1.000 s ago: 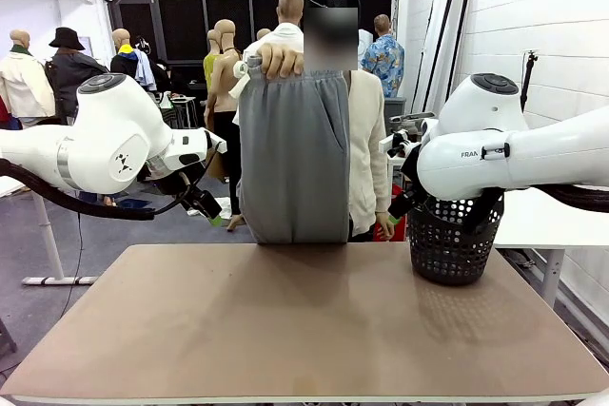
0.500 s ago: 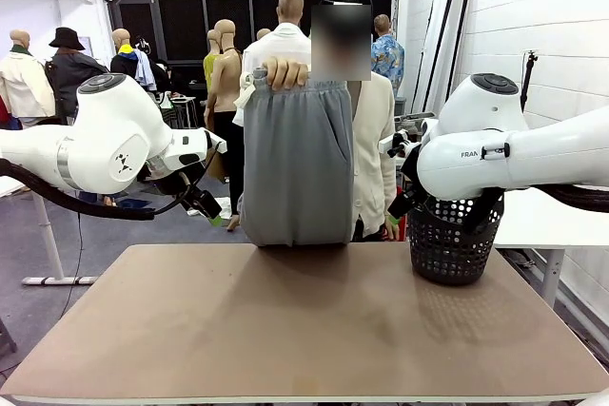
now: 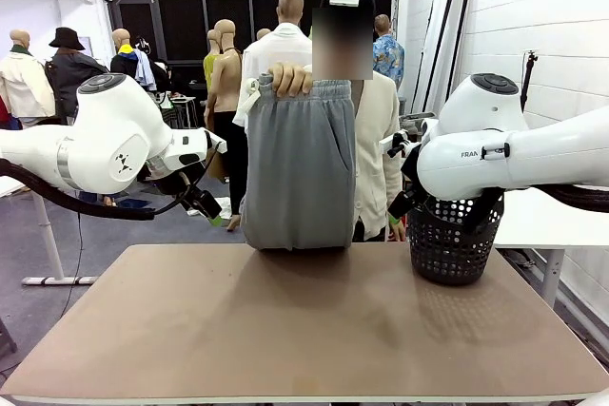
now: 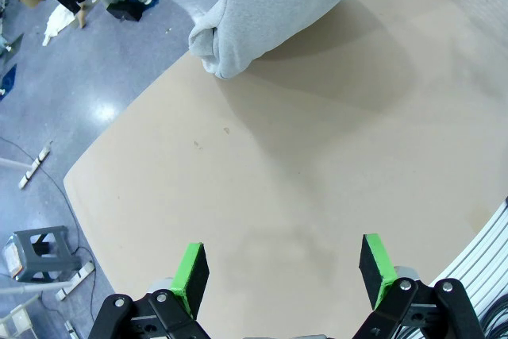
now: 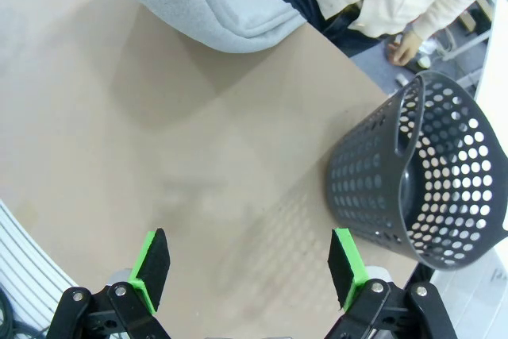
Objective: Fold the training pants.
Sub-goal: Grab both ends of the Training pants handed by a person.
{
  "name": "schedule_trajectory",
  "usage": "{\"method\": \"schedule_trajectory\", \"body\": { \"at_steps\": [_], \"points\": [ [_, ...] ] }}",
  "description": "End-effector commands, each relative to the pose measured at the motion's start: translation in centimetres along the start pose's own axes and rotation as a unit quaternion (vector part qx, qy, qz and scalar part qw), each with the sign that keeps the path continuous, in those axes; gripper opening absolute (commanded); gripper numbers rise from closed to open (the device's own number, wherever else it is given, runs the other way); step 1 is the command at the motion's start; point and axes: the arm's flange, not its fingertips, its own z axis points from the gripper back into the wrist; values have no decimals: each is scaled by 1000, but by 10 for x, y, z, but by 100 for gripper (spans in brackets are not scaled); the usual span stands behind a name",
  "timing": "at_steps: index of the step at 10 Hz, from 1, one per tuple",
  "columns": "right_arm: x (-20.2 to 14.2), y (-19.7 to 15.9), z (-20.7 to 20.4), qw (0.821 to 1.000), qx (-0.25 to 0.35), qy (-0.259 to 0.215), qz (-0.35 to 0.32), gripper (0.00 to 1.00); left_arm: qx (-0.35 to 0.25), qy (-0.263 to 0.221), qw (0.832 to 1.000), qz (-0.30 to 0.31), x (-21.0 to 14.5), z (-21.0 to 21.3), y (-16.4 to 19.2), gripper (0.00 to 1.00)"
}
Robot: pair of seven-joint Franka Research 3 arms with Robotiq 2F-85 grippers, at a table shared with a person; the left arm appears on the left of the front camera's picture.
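Note:
The light grey training pants (image 3: 300,164) hang from a person's hand (image 3: 288,80) at the far side of the table, their folded lower end resting on the table's far edge. That lower end shows in the left wrist view (image 4: 262,5) and the right wrist view (image 5: 198,5). My left gripper (image 3: 205,204) hovers at the far left, above the table's corner, and stands open (image 4: 282,267) over bare tabletop. At the right, in front of the basket, my right gripper (image 3: 400,202) is open (image 5: 248,263), nothing between its fingers.
A black perforated basket (image 3: 453,240) stands at the table's far right (image 5: 421,188). The brown tabletop (image 3: 304,330) is bare in front of the pants. The person in a cream cardigan (image 3: 376,149) stands behind the table. White tables flank both sides.
The person has shifted the hanging pants slightly right and lowered the top, so the bottom bunches more on the table. Both arms stay still.

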Motion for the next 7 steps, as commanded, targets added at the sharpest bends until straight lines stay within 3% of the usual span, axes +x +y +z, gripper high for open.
{"method": "schedule_trajectory", "body": {
  "at_steps": [1,7],
  "points": [
    [0,0,0,1000,0,0,0,100,-2,0,1000,1,0,-1,0,100],
    [0,0,0,1000,0,0,0,100,0,0,1000,0,0,0,0,100]
  ]
}}
